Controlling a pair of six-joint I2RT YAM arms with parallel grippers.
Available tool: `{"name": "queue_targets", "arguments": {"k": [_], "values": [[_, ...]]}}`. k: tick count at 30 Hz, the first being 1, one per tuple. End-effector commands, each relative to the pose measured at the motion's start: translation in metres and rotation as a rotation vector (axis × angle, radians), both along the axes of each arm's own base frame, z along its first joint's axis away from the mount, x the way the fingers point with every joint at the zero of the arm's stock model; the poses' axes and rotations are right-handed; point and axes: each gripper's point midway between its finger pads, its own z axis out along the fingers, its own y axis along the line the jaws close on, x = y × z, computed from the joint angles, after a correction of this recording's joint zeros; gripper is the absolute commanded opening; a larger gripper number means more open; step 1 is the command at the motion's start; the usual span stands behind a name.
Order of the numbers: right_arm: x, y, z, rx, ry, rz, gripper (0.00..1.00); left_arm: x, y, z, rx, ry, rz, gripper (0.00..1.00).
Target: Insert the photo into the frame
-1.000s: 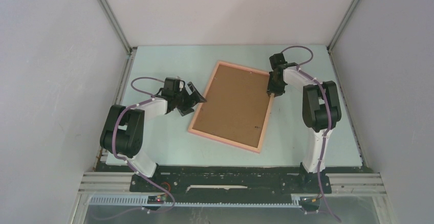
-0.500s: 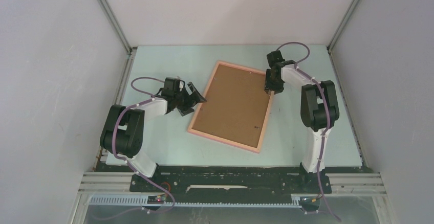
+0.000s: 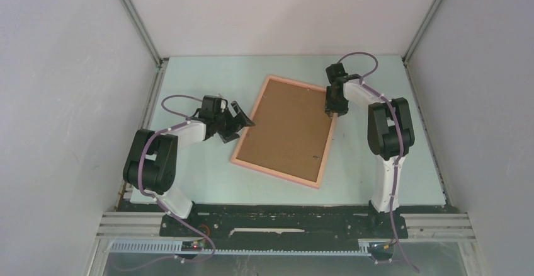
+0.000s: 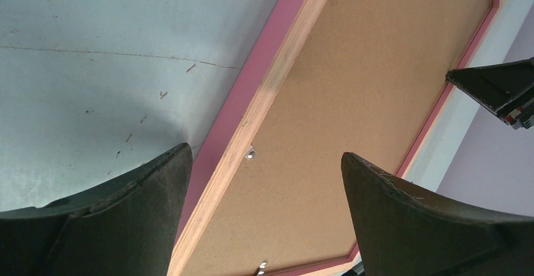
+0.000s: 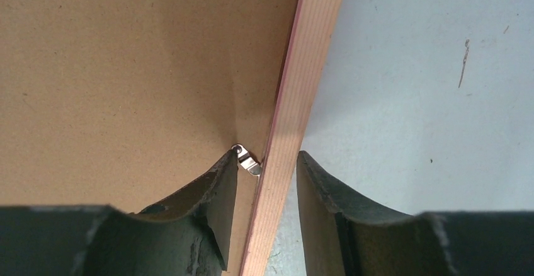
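Right wrist: my right gripper [image 5: 267, 156] is narrowly straddling the frame [image 5: 308, 49], ideally nudging its clip [image 5: 247, 159] gently; left gripper [image 4: 264, 152] is hanging wide.

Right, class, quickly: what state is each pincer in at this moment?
Left pincer: open wide, holding nothing.
Right pincer: straddling the frame's edge; whether it grips cannot be told.

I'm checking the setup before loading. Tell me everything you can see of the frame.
The frame is a large rectangle with a thin salmon-pink rim and pale wood back edge. It lies flat, back up, askew on the table, a brown backing board filling it, small metal clips at the rim. The right gripper straddles its right rail at a clip; the open left gripper hangs at its left rail.
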Motion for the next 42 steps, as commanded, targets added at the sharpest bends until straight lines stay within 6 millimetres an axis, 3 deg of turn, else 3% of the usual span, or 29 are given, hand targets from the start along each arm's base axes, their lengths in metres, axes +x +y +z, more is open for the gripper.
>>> {"name": "queue_targets", "arguments": {"k": [1, 5, 15, 16, 19, 20, 25, 26, 30, 32, 35, 42], "values": [[-0.008, -0.004, -0.007, -0.018, 0.030, 0.019, 0.46, 0.001, -0.005, 0.008, -0.017, -0.035, -0.020, 0.95], [-0.014, -0.008, -0.009, -0.044, 0.042, 0.028, 0.38, 0.001, -0.005, 0.008, -0.017, -0.035, -0.020, 0.94], [-0.017, -0.014, -0.008, -0.048, 0.030, 0.033, 0.40, 0.001, -0.005, 0.008, -0.017, -0.035, -0.019, 0.95], [-0.015, -0.013, -0.009, -0.045, 0.026, 0.035, 0.35, 0.001, -0.005, 0.008, -0.017, -0.035, -0.020, 0.95], [-0.013, -0.009, -0.014, -0.033, 0.031, 0.050, 0.07, 0.001, -0.005, 0.008, -0.019, -0.034, -0.021, 0.95], [-0.012, -0.009, -0.015, -0.034, 0.032, 0.051, 0.01, 0.001, -0.005, 0.008, -0.019, -0.034, -0.021, 0.95], [-0.012, -0.004, -0.013, -0.019, 0.027, 0.062, 0.00, 0.001, -0.005, 0.008, -0.019, -0.034, -0.022, 0.95], [-0.012, -0.004, -0.009, -0.014, 0.022, 0.059, 0.04, 0.001, -0.005, 0.008, -0.018, -0.034, -0.022, 0.95], [-0.013, 0.001, 0.024, 0.033, -0.034, 0.030, 0.44, 0.001, -0.006, 0.008, -0.021, -0.032, -0.026, 0.95], [-0.017, 0.003, 0.041, 0.069, -0.061, -0.001, 0.58, 0.000, -0.006, 0.008, -0.024, -0.031, -0.028, 0.95], [-0.034, 0.002, 0.045, 0.170, -0.048, -0.065, 0.67, 0.000, -0.008, 0.009, -0.034, -0.027, -0.038, 0.95], [-0.069, 0.016, 0.003, 0.335, 0.043, -0.118, 0.71, -0.009, -0.019, 0.006, -0.090, 0.014, -0.085, 0.95]]}}
